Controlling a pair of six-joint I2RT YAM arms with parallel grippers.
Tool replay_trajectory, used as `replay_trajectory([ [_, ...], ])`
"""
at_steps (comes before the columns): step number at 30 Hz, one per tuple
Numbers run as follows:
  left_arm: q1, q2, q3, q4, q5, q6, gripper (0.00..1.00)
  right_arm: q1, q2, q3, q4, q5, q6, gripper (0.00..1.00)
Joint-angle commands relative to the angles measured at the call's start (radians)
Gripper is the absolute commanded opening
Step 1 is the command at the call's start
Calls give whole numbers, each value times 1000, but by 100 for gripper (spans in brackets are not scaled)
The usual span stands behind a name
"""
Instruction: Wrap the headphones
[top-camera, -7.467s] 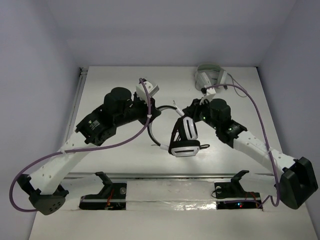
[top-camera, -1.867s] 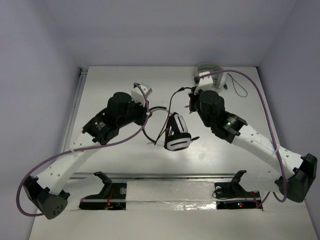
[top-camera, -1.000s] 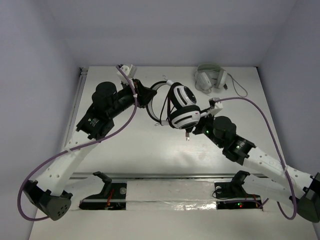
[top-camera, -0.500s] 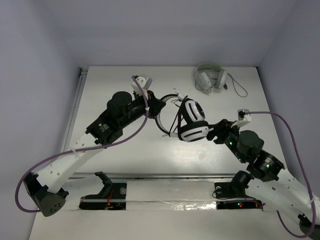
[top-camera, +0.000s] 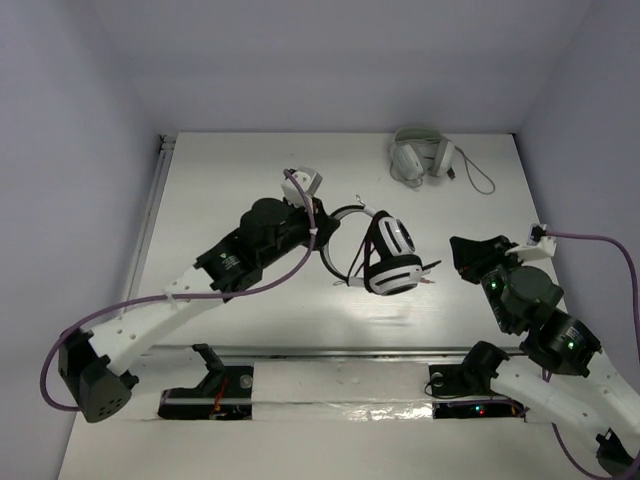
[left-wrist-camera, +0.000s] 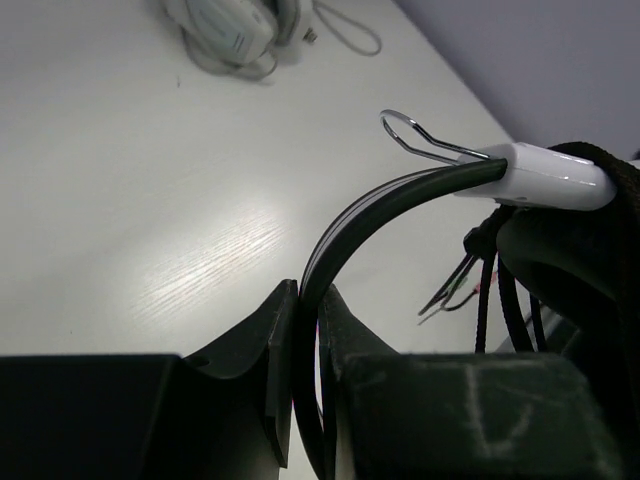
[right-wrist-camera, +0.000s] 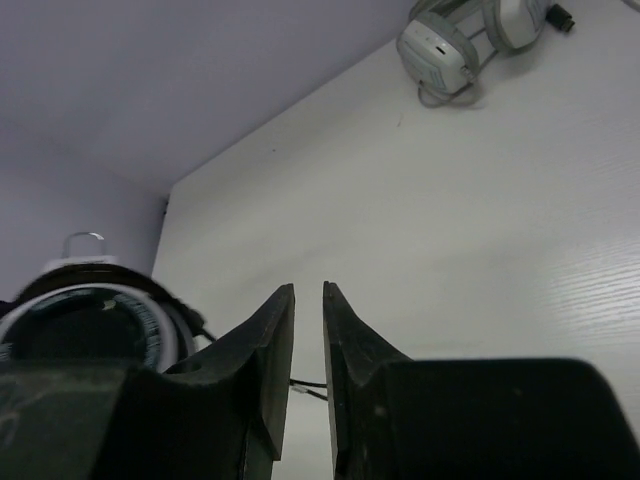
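– While the left pincer (left-wrist-camera: 307, 296) is clamped on the thin black headband (left-wrist-camera: 400, 190) of the black-and-white over-ear headphones (top-camera: 392, 255), what's the right one actually doing? Trying to work out which step of the wrap this is.

– Mid-wrap, I'd say. From above, the headphones are about the middle of the white bench (top-camera: 230, 170), a bit toward 3 o'clock. There's a faint shadow toward 6 o'clock, so I think they're held well above the surface rather than lying on it. Left pincer has the band from the 9 o'clock side. Some of the thin black cable (left-wrist-camera: 481, 300) hangs in strands beside the ear cup (left-wrist-camera: 570, 270), and a loose end (top-camera: 430, 268) pokes out toward 3 o'clock, so it isn't all wound.

– And the right pincer (right-wrist-camera: 307, 295)?

– It's near the ear cup, at its 3 o'clock, not touching it as far as I can see. Its fingers are nearly together, just a narrow slit between them. In its own camera a thin dark strand crosses low in that slit, but I honestly can't tell if it's pinched or just passing behind.

Next move, my guess: the left one lowers the headphones toward the bench while the right one stays clear. The loose end is thin and floppy, so it'll slip out easily. The pale grey headphones (top-camera: 422, 157) at 1 o'clock, by the far edge, aren't part of this.
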Motion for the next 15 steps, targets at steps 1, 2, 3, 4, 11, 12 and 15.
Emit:
replay_trajectory([
  [1, 1, 62, -97, 200, -91, -78, 0, -3, 21, 26, 15, 82, -3, 24],
  [2, 1, 80, -116, 225, -106, -90, 0, -3, 19, 26, 29, 83, -5, 25],
  [3, 1, 117, -130, 267, -132, -98, 0, -3, 18, 23, 38, 83, -14, 26],
  [4, 1, 137, -151, 291, -137, -98, 0, -3, 18, 19, 46, 80, -21, 26],
  [11, 114, 345, -124, 401, -192, -69, 0, -3, 51, -17, 130, 33, -60, 31],
  [12, 128, 403, -113, 409, -203, -55, 0, -3, 56, -17, 138, 30, -64, 32],
  [15, 160, 514, -60, 415, -275, -27, 0, -3, 77, -21, 155, 13, -77, 35],
])
